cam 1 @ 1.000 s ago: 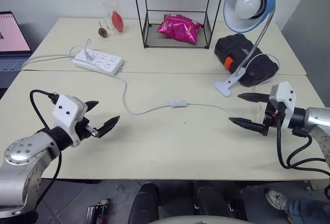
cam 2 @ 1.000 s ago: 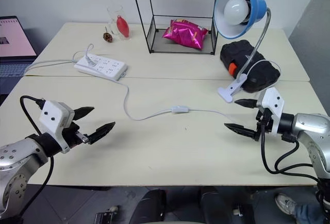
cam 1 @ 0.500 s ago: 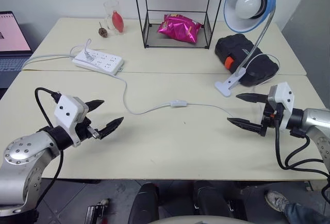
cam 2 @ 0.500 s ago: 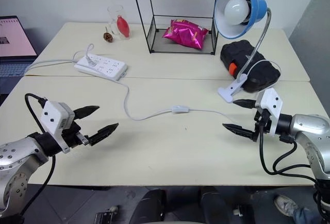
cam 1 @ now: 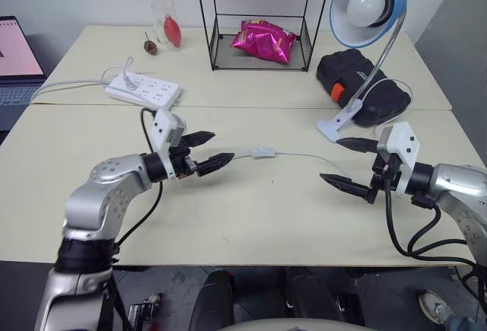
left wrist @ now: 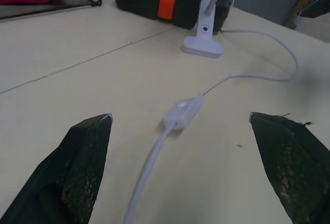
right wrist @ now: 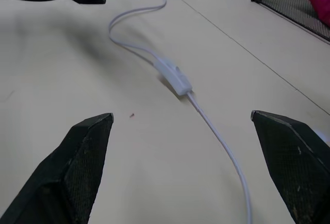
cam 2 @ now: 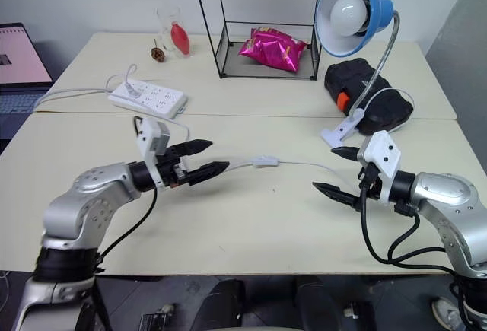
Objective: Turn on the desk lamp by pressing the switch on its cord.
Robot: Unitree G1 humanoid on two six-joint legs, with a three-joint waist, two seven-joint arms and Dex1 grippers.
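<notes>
Left wrist view: the switch [left wrist: 182, 113] is seen lying flat on the surface [cam 1: 251, 209], midway along the cord [cam 1: 304, 156], between both wide-open, empty end effectors. It is judged light and slippery, best steadied by its ends. A pink snack bag [cam 1: 264, 40] sits in the wire rack [cam 1: 261, 63].

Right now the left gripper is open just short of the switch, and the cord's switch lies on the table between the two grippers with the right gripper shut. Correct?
Not quite: the right gripper is open, its two fingers spread wide apart, as the right wrist view shows. The rest holds: the left gripper is open just short of the switch, which lies on the table between the two grippers.
</notes>
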